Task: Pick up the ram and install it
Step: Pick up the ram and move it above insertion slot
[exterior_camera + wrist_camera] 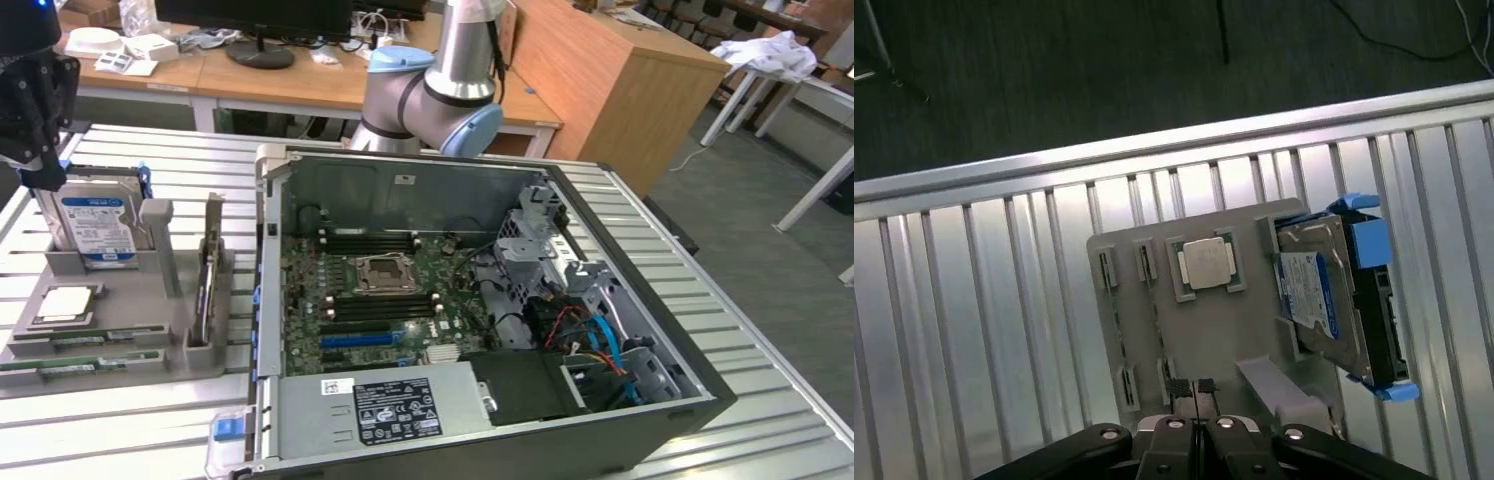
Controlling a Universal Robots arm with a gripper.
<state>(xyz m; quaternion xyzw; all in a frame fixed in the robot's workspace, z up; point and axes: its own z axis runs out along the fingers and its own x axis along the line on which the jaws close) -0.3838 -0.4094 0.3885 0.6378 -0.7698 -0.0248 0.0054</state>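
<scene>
1. The pincer (1193,386) is clenched, its two fingertips pressed together with nothing between them. It hangs high over the grey tray (1154,330).
2. In the exterior view the pincer (42,176) hovers high over the processor chip's part of the tray, in front of the hard drive (96,225) that stands upright at the twelve o'clock end.
3. The ram (83,365) lies at the tray's six o'clock end, a thin green stick resting flat along the front edge. It is well apart from the pincer and untouched, and a second similar stick lies just beside it.
4. Between drive and ram sits the processor chip (70,303), flat in its own pocket.
5. The step in hand looks like the approach for the pick-up. To do it well, the fingers would have to part before descending, line up across the stick's thin width near mid-length, and come straight down, clear of the chip and drive.
6. At three o'clock from the tray stands the open computer case (400,190) with its motherboard (340,300), all on the slatted table (134,425).
</scene>
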